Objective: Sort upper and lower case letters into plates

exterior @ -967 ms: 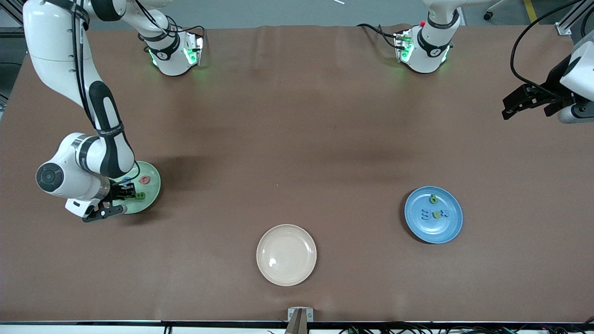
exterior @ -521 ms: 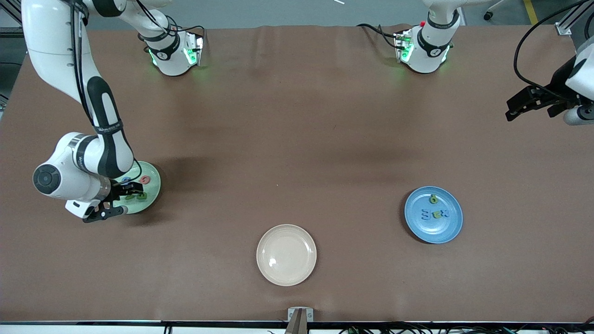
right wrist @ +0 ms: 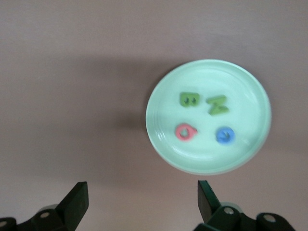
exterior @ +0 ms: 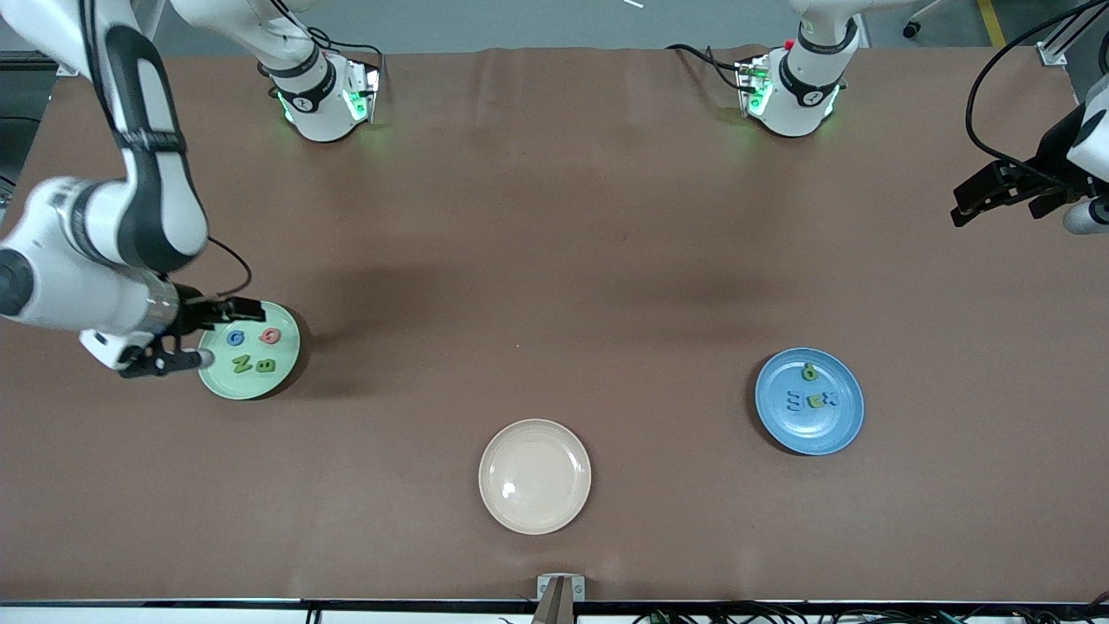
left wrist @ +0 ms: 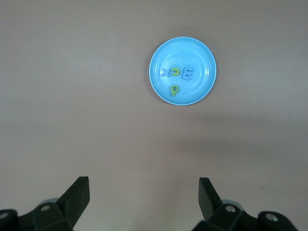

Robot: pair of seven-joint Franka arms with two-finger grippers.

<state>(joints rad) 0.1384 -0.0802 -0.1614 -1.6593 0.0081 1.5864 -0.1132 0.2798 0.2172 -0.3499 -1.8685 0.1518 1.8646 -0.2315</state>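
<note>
Brown table (exterior: 554,260): fills frame.
Cream plate (exterior: 535,476): lower centre.
Blue plate (exterior: 809,401): lower right, four letters (exterior: 812,397).
Mint plate (exterior: 249,350): mid left, four letters (exterior: 253,351).
Right gripper (exterior: 197,336): over mint plate's edge, jaws wide, holding nothing.
Left gripper (exterior: 975,198): upper right, waiting, jaws wide.

We note the table (exterior: 554,217) under a matt brown covering, faintly creased near the bases. The mint green plate (exterior: 286,364), blue plate (exterior: 810,433) and beige plate (exterior: 535,511) look smooth and glossy, glazed or hard plastic. Letters (right wrist: 197,100) appear matt, foam-like. The arm shells look glossy white plastic; gripper fingers (left wrist: 77,197) matt black.
</note>
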